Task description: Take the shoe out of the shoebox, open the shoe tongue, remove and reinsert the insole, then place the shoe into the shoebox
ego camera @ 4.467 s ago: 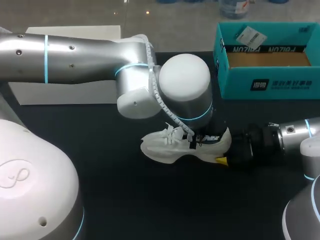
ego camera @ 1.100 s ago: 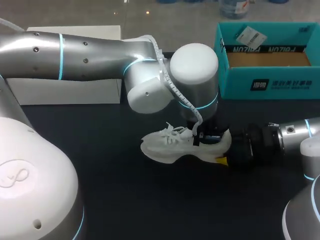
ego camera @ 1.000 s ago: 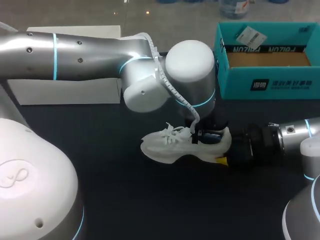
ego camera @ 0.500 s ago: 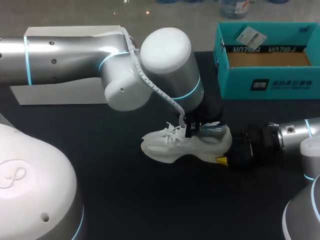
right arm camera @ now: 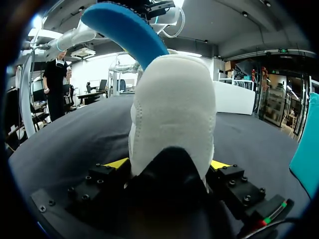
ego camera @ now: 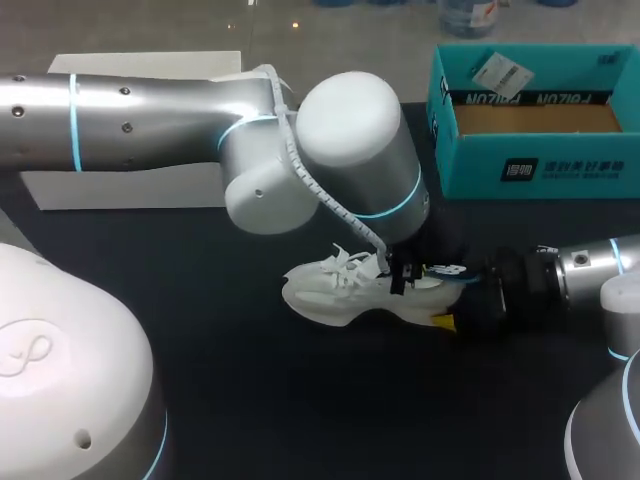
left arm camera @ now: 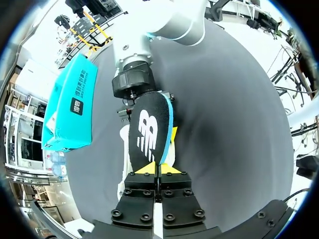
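Now the left gripper (left arm camera: 159, 168) pinches the insole (left arm camera: 148, 134) around its middle, its length running right toward the heel. The right gripper (right arm camera: 169, 167) clamps the shoe (right arm camera: 172, 109) there.

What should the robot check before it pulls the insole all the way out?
1. Left pincer shut on the insole: ok.
2. Right pincer shut on the shoe at its heel: ok.
3. Insole fully out of the shoe: not ok, its toe end is still inside.
4. Laces clear of the insole: cannot tell.
5. Shoebox open and empty: ok.
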Tool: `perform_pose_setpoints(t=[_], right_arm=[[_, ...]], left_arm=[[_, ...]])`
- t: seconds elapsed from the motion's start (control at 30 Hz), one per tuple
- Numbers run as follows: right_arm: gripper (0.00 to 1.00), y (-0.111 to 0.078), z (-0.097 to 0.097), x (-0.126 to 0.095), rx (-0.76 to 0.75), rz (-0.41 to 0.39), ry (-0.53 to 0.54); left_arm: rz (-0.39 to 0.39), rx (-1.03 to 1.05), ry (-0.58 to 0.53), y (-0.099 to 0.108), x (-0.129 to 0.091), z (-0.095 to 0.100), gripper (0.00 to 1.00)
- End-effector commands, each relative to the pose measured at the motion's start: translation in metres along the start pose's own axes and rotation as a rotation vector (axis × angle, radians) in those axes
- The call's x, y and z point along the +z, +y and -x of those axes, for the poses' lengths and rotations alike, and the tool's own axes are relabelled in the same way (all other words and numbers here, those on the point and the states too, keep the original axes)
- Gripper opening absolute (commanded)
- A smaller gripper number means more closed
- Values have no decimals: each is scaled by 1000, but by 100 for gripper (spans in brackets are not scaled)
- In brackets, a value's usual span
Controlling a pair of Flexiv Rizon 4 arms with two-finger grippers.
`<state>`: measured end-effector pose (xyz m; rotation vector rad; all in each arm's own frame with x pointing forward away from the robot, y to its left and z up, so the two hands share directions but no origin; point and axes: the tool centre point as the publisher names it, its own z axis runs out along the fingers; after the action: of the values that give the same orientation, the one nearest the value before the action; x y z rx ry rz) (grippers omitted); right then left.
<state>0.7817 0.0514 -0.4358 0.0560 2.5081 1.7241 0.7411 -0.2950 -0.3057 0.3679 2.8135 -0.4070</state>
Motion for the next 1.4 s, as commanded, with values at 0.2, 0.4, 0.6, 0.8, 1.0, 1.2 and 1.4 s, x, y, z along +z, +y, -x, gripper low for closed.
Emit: perform_pose_setpoints(t=[0.2,0.4,0.6,0.8,1.0,1.2,1.4], right_arm=[[0,-6,-1,6,0,-4,0],[0,-6,-1,6,0,-4,0],[0,-6,-1,6,0,-4,0],[0,-6,-1,6,0,-4,0],[0,-6,-1,6,0,-4,0],[0,-6,-1,6,0,-4,0],[0,-6,-1,6,0,-4,0]], left_arm=[[-19,-5,13,-27,-1,5,0],[-5,-40,17,-28,3,7,11],[-8,-48,18,-18,8,6,55],[8,-68,5,-8,13,8,51],[21,-102,-3,-5,22,16,49],[44,-112,-18,-12,33,22,46],[14,-132,3,-16,33,24,0]])
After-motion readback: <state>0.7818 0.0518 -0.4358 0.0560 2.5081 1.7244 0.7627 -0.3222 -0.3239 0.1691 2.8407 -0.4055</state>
